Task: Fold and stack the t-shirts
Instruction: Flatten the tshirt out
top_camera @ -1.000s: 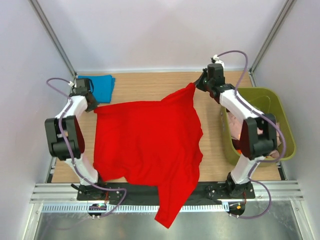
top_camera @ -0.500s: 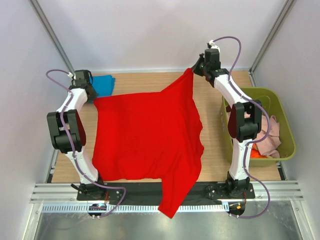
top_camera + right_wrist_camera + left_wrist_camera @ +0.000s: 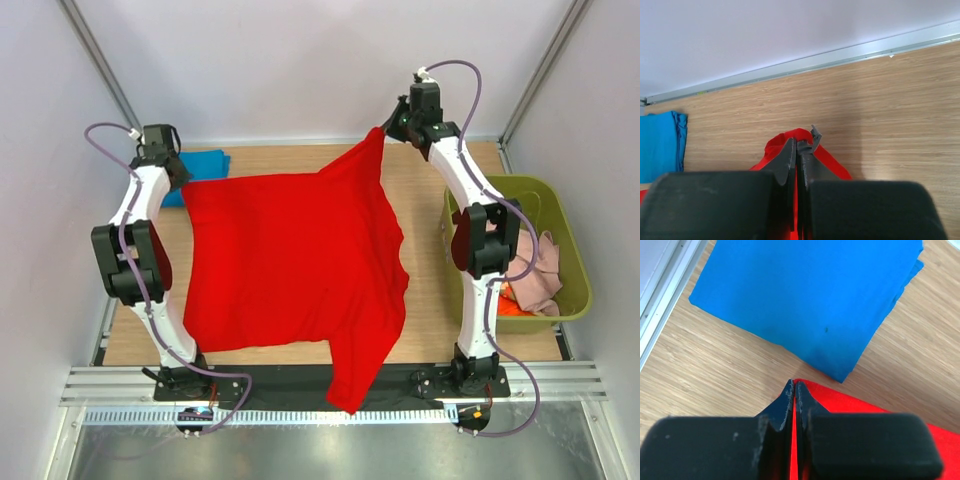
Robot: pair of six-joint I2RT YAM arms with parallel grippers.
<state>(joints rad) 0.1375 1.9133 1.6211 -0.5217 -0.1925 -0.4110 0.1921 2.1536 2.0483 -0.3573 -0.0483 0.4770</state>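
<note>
Since the left gripper (image 3: 793, 386) and right gripper (image 3: 799, 143) each clamp a far corner of the red t-shirt (image 3: 290, 260), spread just right of the blue t-shirt (image 3: 810, 305), equal tension should lay it flat.

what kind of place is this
Likely a robot lab work cell: a wooden table boxed in by plain white panels, left arm and right arm bolted to a metal rail.

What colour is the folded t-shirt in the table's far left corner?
The folded t-shirt is bright blue, clearest in the left wrist view.
</note>
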